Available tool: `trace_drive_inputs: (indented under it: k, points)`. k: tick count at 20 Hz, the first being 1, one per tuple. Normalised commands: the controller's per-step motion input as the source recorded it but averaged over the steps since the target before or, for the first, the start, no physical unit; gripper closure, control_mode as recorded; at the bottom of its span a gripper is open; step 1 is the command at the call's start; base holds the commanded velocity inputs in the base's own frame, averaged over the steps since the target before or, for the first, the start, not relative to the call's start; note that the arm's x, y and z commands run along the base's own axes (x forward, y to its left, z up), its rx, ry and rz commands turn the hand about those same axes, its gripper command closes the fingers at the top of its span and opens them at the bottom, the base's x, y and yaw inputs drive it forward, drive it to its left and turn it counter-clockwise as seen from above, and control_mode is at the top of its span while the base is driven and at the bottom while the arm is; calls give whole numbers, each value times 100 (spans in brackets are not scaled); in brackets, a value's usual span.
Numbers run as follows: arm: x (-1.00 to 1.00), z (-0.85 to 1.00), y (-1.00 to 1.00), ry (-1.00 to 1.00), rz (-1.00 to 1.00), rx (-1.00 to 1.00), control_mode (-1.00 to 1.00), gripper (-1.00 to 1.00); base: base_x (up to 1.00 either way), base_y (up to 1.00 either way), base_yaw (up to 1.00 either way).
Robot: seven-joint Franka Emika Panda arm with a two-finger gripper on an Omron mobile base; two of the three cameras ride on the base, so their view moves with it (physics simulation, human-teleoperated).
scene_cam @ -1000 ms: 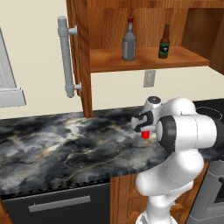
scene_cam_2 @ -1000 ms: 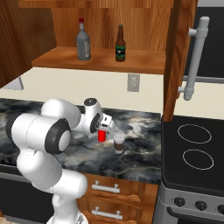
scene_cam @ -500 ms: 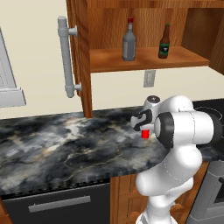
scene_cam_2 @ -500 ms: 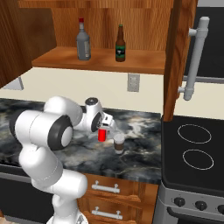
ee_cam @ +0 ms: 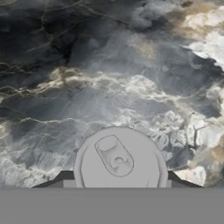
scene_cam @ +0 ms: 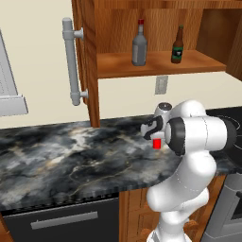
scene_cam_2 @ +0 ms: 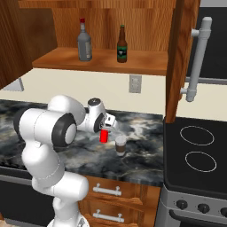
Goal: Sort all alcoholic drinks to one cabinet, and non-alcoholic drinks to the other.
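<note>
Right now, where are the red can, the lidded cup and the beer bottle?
red can (scene_cam_2: 103, 136), right base view, its side.
lidded cup (scene_cam_2: 120, 145), right base view, its body.
beer bottle (scene_cam: 177, 47), left base view, its label.

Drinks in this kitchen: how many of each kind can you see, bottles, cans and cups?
Bottles: 2, the grey glass bottle and the beer bottle, both on the cabinet shelf.
Cans: 1, the red can at the gripper.
Cups: 1, the brown cup on the counter.
Total: 4.
</note>
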Motion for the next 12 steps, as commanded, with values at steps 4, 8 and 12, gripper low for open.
trace_drive_inputs:
  k: [4, 8, 12]
  points:
    - [-13, -17, 0, -5, 0, 0, -100, 100, 0, 0, 0]
    - [-5, -1, 0, -2, 0, -2, -100, 100, 0, 0, 0]
    - [-13, 12, 0, -5, 0, 0, -100, 100, 0, 0, 0]
